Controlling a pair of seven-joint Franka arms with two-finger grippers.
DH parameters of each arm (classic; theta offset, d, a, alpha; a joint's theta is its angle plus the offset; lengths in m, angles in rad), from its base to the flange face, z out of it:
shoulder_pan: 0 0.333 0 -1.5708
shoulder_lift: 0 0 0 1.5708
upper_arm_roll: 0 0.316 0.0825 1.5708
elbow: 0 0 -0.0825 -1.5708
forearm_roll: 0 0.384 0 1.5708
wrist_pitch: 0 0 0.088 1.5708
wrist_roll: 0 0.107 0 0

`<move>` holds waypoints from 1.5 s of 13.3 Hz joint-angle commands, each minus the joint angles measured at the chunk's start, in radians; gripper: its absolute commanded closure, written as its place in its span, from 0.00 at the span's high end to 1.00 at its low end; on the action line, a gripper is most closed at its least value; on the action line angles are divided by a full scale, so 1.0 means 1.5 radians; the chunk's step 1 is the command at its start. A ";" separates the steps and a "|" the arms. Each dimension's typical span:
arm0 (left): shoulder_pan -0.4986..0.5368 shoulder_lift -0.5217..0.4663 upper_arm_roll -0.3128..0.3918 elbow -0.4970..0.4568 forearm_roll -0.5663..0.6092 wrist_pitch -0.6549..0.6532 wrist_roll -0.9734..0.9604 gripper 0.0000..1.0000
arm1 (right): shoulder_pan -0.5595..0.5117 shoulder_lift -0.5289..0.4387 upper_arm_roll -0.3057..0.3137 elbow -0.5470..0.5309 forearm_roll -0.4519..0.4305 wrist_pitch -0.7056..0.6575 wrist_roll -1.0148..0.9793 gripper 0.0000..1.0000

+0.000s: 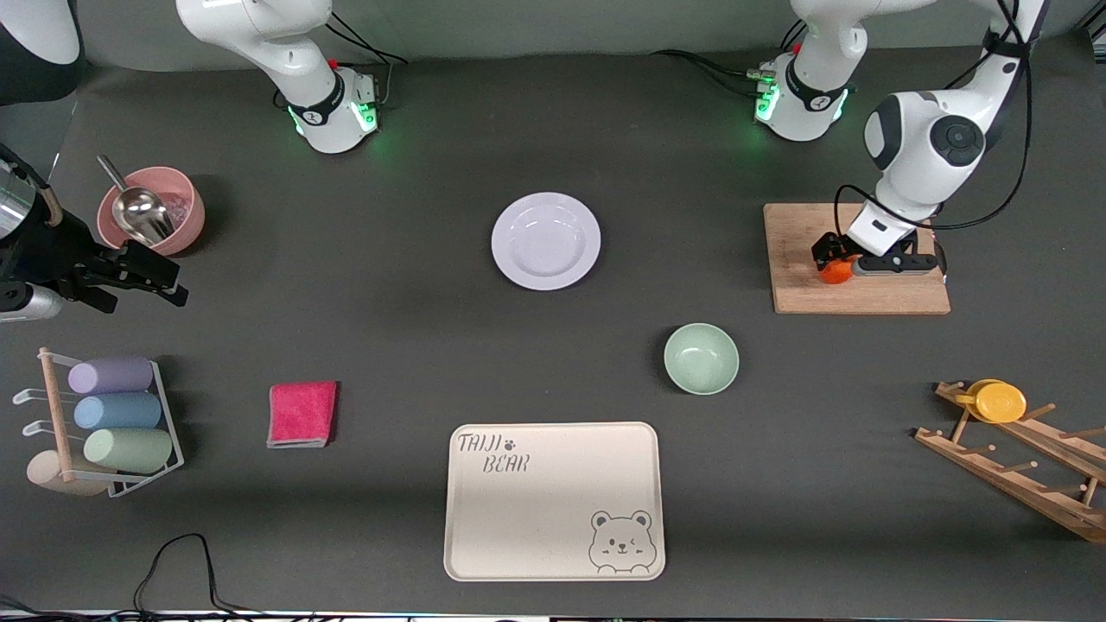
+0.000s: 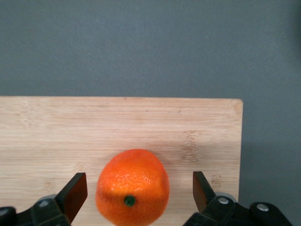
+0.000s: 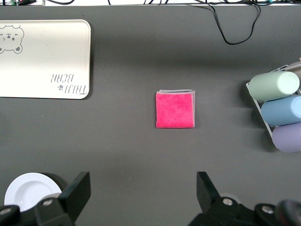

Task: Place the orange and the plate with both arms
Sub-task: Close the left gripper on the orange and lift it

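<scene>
While the orange (image 2: 132, 187) sits on the wooden cutting board (image 1: 855, 298) at the left arm's end of the table, the left gripper (image 2: 140, 193) is down around it, fingers spread on either side and not touching. The plate (image 1: 546, 240) lies near the table's middle. Over the right arm's end, the right gripper (image 3: 143, 190) waits, spread wide
</scene>
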 commanded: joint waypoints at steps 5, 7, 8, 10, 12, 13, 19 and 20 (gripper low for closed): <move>-0.003 0.045 0.003 -0.020 0.005 0.070 -0.001 0.68 | 0.003 0.021 0.000 0.015 -0.009 0.021 -0.011 1.00; -0.004 0.045 0.002 -0.020 0.005 0.068 0.000 0.08 | 0.004 0.026 0.000 0.018 -0.010 0.023 -0.010 1.00; -0.005 0.045 0.003 -0.020 0.005 0.066 0.001 0.00 | 0.005 0.028 0.000 0.018 -0.009 0.032 -0.010 1.00; -0.004 0.040 0.002 -0.020 0.005 0.060 0.003 0.00 | 0.005 0.029 0.000 0.017 -0.007 0.038 -0.010 1.00; -0.009 0.014 0.001 -0.016 0.005 0.027 -0.001 0.00 | 0.006 0.030 0.001 0.016 -0.007 0.038 -0.010 1.00; -0.012 -0.006 0.000 -0.003 0.005 -0.012 -0.002 0.00 | 0.006 0.030 0.001 0.018 -0.007 0.038 -0.010 1.00; -0.102 -0.129 -0.009 0.304 -0.015 -0.577 -0.041 0.00 | 0.004 0.028 -0.004 -0.013 0.088 0.029 -0.005 1.00; -0.119 -0.123 -0.009 0.372 -0.032 -0.650 -0.056 0.00 | -0.002 0.029 -0.006 -0.030 0.152 0.028 -0.004 1.00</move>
